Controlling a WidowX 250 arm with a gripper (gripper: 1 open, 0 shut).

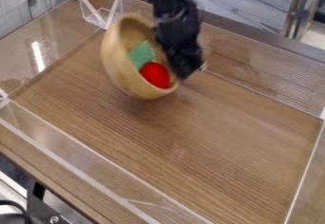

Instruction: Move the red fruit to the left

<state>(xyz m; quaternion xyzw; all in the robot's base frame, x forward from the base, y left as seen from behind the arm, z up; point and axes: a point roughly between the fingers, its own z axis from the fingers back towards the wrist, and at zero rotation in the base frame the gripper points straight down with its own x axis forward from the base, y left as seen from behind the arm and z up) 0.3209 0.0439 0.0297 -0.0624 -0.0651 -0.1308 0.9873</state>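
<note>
The wooden bowl [120, 61] is tipped up on its side at the back middle of the table, its opening facing right and toward me. The red fruit [155, 74] lies inside it, low in the opening. A green vegetable [143, 53] sits just above the fruit in the bowl. My gripper [185, 65] points down at the bowl's right rim, right beside the fruit. The dark fingers blend together there. I cannot make out whether they hold the fruit, the rim, or nothing.
Low clear acrylic walls [76, 152] fence the wooden tabletop [216, 142] on all sides. A clear plastic stand [99, 14] sits at the back left corner, close behind the bowl.
</note>
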